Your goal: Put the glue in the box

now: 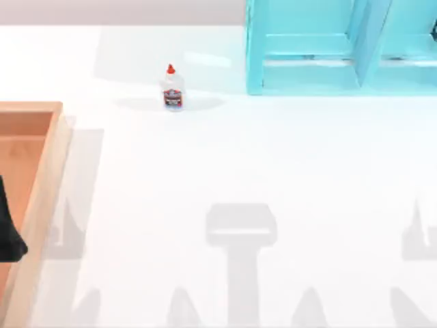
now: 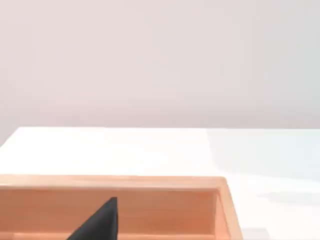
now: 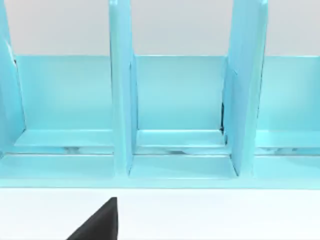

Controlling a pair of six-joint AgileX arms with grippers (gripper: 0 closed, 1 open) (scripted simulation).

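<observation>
Glue (image 1: pixel 172 89) stood upright on the white counter (image 1: pixel 273 164) near its far edge, well apart from the box (image 1: pixel 48 178), which lay at the counter's left edge. Just beside the glue, toward the far right corner, stood a turquoise shelf (image 1: pixel 307 75). Left pincer (image 1: pixel 10 232) hung over the box floor at the left edge; whether it was open could not be told. Right pincer (image 3: pixel 100 222) faced the shelf compartments, its opening likewise unclear. Neither held anything visible.
</observation>
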